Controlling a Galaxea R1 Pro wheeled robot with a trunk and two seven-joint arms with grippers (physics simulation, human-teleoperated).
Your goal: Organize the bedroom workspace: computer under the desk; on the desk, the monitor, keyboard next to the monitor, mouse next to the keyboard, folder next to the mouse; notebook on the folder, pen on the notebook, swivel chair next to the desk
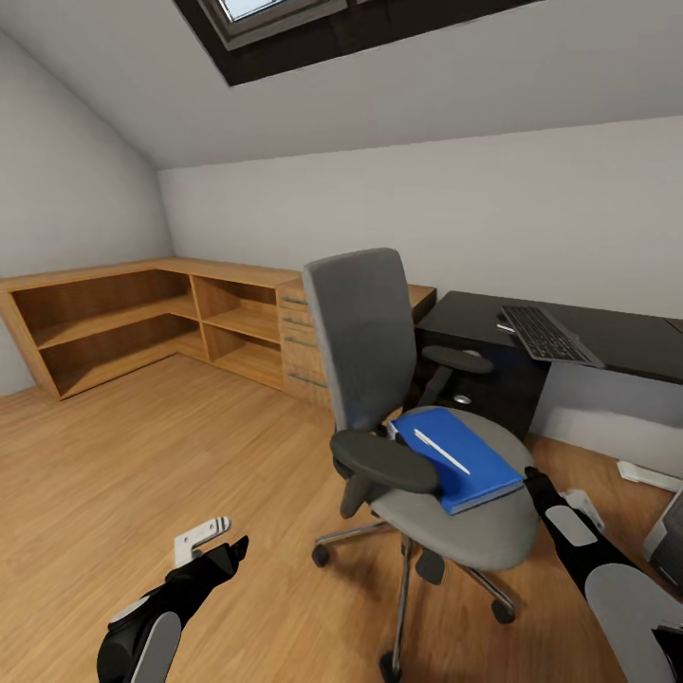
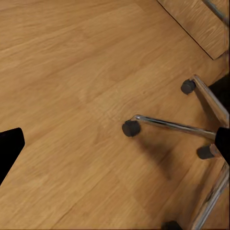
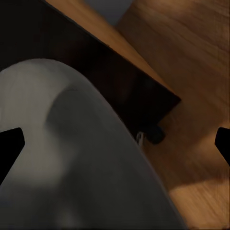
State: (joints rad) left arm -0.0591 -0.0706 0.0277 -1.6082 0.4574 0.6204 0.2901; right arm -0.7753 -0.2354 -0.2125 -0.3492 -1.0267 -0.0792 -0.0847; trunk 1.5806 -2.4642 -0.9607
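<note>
Head view: blue folder on grey swivel chair

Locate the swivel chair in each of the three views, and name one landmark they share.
Head view: the swivel chair stands centre-right, the blue folder on its seat.
Left wrist view: its silver star base with casters lies along the right side.
Right wrist view: its grey seat takes up the lower left.
Shared landmark: the wooden floor, seen under the chair in all three.
</note>
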